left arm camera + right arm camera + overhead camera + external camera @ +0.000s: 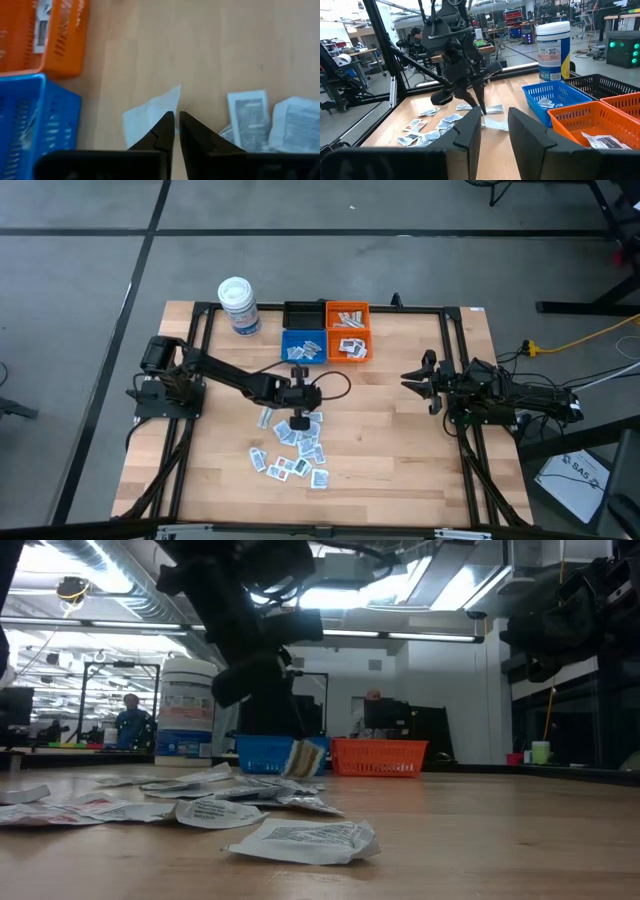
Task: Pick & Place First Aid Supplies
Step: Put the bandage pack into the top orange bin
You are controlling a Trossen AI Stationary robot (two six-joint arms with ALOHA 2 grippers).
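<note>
Left gripper (176,131) up off the table, fingers (161,131) nearly shut with just a sliver between the tips. One white sachet (150,116) right behind those tips, hanging tilted above the wood in the low view (pinched or already loose? can't tell). More sachets (298,448) scattered just beyond the fingers. Blue bin (303,345) and orange bin (348,332) near. Right gripper (494,131) parked well apart, fingers about halfway open, holding nothing.

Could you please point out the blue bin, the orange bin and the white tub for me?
blue bin (303,346): high view, on its inside floor.
orange bin (347,331): high view, on its middle, between the packets.
white tub (238,304): high view, on its lid and upper wall.
</note>
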